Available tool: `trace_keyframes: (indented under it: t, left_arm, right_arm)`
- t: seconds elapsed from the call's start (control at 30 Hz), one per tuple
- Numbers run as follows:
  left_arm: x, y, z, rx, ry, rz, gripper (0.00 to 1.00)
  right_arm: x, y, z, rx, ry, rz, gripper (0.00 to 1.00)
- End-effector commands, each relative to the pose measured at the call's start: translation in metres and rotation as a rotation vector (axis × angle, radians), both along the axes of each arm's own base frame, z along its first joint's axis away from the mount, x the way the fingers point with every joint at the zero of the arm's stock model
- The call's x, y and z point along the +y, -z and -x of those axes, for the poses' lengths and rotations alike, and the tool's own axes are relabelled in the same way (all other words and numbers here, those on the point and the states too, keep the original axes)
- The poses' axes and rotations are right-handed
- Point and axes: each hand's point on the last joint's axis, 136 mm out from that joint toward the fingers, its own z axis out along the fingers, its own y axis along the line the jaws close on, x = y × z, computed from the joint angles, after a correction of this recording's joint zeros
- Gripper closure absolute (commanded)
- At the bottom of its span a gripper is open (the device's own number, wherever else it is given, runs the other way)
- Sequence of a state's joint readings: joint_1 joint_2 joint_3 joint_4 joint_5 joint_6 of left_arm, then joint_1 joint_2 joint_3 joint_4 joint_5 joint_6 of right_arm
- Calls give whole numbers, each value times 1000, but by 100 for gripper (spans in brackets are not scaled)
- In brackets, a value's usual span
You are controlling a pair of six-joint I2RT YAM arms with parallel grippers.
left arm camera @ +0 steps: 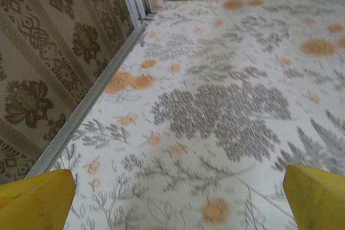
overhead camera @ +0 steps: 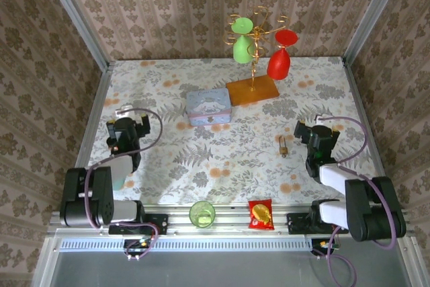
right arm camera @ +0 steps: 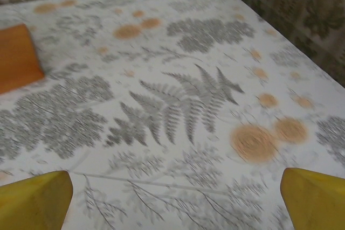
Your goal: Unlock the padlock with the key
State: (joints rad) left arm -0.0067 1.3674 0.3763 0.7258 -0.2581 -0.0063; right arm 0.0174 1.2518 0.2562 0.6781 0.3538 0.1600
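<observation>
The padlock (overhead camera: 284, 146) is a tiny brass-coloured lock lying flat on the flowered cloth, a short way left of my right gripper (overhead camera: 314, 127). In the right wrist view that gripper (right arm camera: 175, 200) is open, its yellow fingertips (right arm camera: 32, 200) far apart over bare cloth. My left gripper (overhead camera: 127, 123) hovers near the table's left side. It is also open (left arm camera: 178, 203), with nothing between its yellow fingertips (left arm camera: 35, 197).
A pale blue tin (overhead camera: 209, 107) sits at the middle back. Behind it a wooden-based wire stand (overhead camera: 252, 89) holds a green glass (overhead camera: 242, 48) and a red glass (overhead camera: 279, 62). A green cup (overhead camera: 201, 214) and an orange-red snack packet (overhead camera: 261, 214) lie at the front edge. Patterned walls enclose the table.
</observation>
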Motion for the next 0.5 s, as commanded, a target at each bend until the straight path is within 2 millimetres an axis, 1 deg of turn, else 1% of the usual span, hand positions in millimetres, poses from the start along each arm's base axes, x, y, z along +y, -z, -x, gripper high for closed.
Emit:
trace_keyframes:
  t: [0.0, 0.07, 0.13, 0.2, 0.3, 0.4, 0.47]
  left_arm:
    - [-10, 3, -16, -27, 76, 62, 0]
    - [-22, 9, -19, -3, 134, 39, 0]
    - [-25, 14, -20, -19, 151, 33, 0]
    - [-29, 20, -19, -33, 177, 31, 0]
    - [-30, 20, -20, -32, 184, 29, 0]
    - [-33, 20, -21, -32, 197, 24, 0]
    - [-38, 21, -23, -17, 229, 22, 0]
  right_arm:
    - [12, -31, -30, -144, -85, 15, 0]
    - [13, -22, -36, -130, -87, 5, 0]
    - [15, -17, -39, -111, -104, 7, 0]
    - [16, -17, -42, -104, -111, 4, 0]
    - [21, -14, -45, -90, -142, 1, 0]
    - [27, -2, -55, -77, -178, 11, 0]
    - [33, 1, -57, -23, -200, 18, 0]
